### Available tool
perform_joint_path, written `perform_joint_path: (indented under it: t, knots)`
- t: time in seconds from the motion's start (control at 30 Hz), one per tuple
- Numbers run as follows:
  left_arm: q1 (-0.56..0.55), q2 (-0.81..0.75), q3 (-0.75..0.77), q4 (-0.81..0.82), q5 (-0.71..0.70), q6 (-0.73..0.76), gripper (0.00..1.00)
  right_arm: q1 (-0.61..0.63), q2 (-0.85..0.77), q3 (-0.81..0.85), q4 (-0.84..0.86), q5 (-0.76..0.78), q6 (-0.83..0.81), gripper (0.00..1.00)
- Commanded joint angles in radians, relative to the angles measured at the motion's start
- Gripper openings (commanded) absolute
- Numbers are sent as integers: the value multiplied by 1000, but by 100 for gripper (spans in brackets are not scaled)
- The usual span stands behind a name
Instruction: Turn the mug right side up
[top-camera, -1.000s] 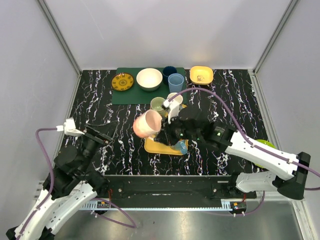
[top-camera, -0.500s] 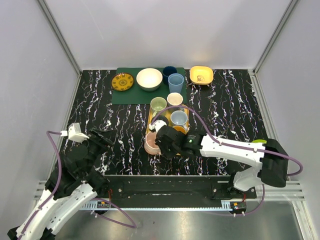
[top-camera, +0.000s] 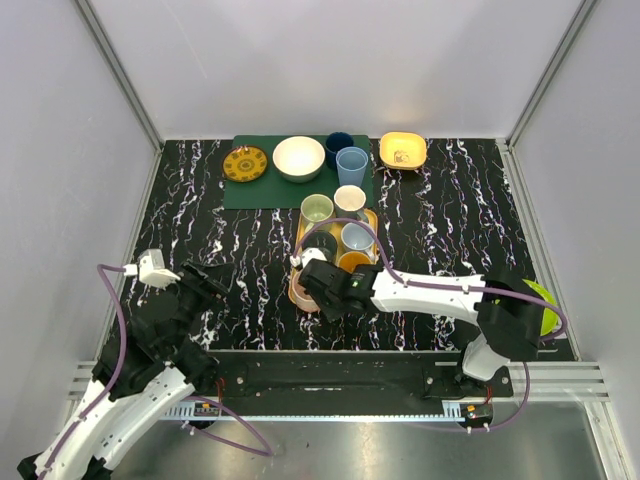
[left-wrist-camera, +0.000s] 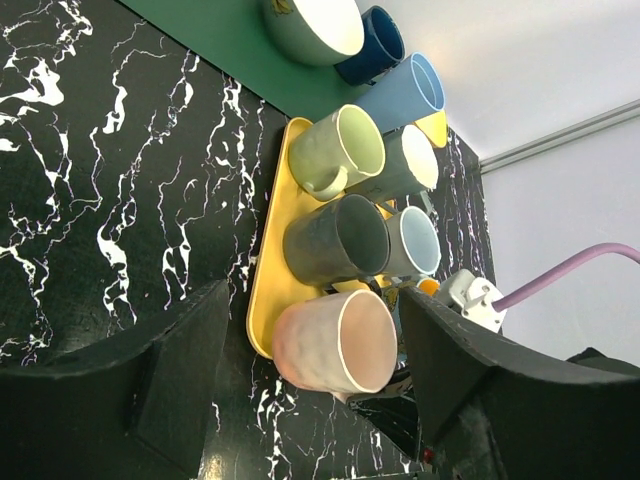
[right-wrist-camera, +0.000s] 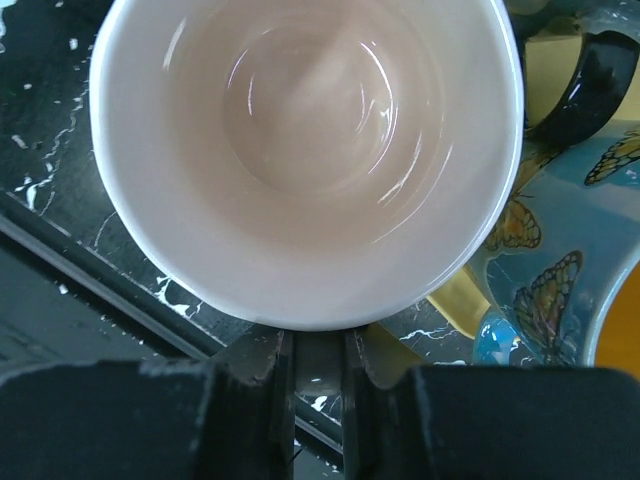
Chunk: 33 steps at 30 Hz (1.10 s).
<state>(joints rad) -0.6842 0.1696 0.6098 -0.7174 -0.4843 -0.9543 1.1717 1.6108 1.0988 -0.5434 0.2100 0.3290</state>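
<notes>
The pink mug (top-camera: 302, 291) stands mouth up at the near left corner of the yellow tray (top-camera: 297, 262). My right gripper (top-camera: 322, 287) is beside it on its right, low over the tray. In the right wrist view I look straight down into the mug (right-wrist-camera: 300, 150), and the right gripper (right-wrist-camera: 316, 365) has its jaws drawn close together under the rim, shut on the mug. My left gripper (left-wrist-camera: 312, 310) is open and empty, well to the left of the tray, and its view shows the mug (left-wrist-camera: 335, 340) from the side.
A green mug (top-camera: 316, 208), a cream mug (top-camera: 350, 197), a light blue mug (top-camera: 357, 236) and a dark grey mug (top-camera: 322, 246) stand on the tray. A green mat (top-camera: 260, 187) at the back holds a plate, a bowl and cups.
My right gripper has brought the pink mug down from a raised, tilted hold to the tray's near left corner, mouth up. My left arm has shifted slightly.
</notes>
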Motion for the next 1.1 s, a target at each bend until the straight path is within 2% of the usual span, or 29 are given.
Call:
perform_joint_path:
  t: [0.0,0.23,0.63,0.7,0.73,0.8,0.83,0.93,0.97,1.07]
  knots:
    - [0,2,-5,19,-16,-1,71,-7,9,39,74,86,25,0]
    - [0,5,-8,21,-19,-1,71,-41,32,30,83,103,33,0]
    - [0,19,-22,32,-2,-12,70,-80,54,18,122,42,24,0]
    - [0,21,-22,33,3,-9,70,-80,32,6,128,23,30,11]
    - [-1,22,-24,32,3,-8,71,-80,21,-3,129,16,30,31]
    - [0,24,-25,35,3,-6,71,-75,-11,-14,132,0,30,46]
    - [0,27,-25,38,3,-3,72,-73,-23,-20,134,-3,30,57]
    - [0,36,-22,41,0,11,72,-53,-95,-8,111,2,39,67]
    - [0,41,-18,41,-2,20,73,-41,-116,4,94,14,47,79]
    - [0,57,-4,30,-28,32,74,-20,-228,81,16,58,53,89]
